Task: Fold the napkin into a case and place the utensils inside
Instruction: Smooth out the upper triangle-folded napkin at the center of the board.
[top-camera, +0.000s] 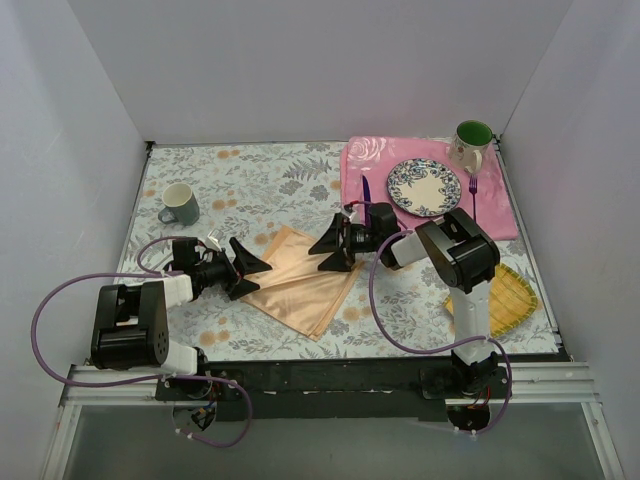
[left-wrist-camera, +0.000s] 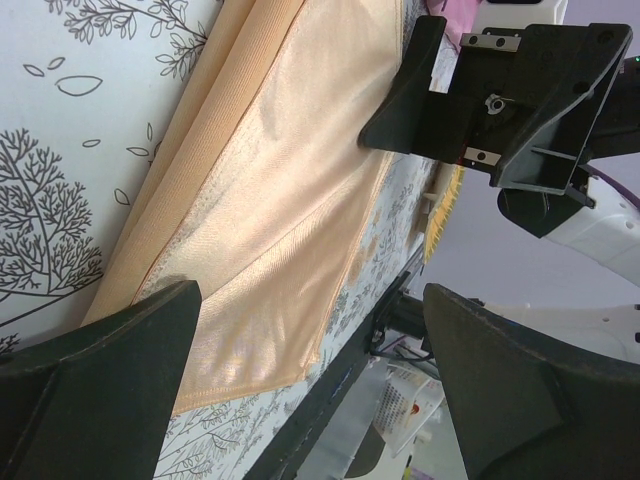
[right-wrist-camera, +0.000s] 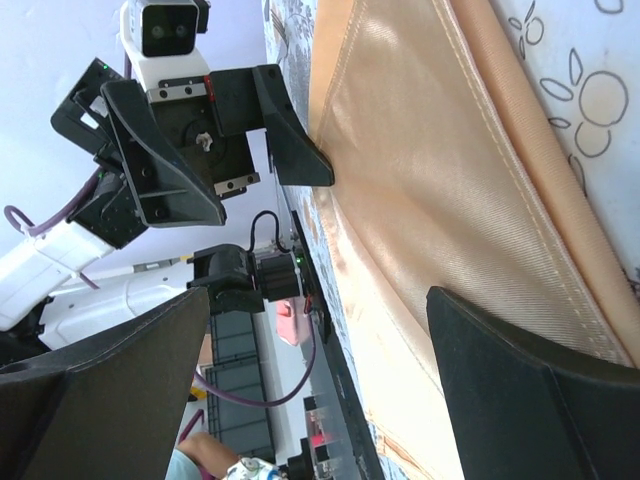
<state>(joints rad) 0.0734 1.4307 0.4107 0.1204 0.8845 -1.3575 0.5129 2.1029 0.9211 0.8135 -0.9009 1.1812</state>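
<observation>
The peach-orange napkin (top-camera: 300, 285) lies flat on the table between the two arms, with a folded strip along its far-left edge; it fills the left wrist view (left-wrist-camera: 270, 200) and the right wrist view (right-wrist-camera: 450, 180). My left gripper (top-camera: 252, 272) is open and empty at the napkin's left edge. My right gripper (top-camera: 320, 256) is open and empty at its upper right edge. The two face each other across the cloth. The purple knife (top-camera: 366, 190) lies left of the plate and the purple fork (top-camera: 473, 189) right of it.
A pink floral placemat (top-camera: 505, 215) at the back right bears a patterned plate (top-camera: 424, 187) and a green mug (top-camera: 472, 143). A grey mug (top-camera: 180, 204) stands at the left. A yellow woven mat (top-camera: 510, 300) lies by the right arm.
</observation>
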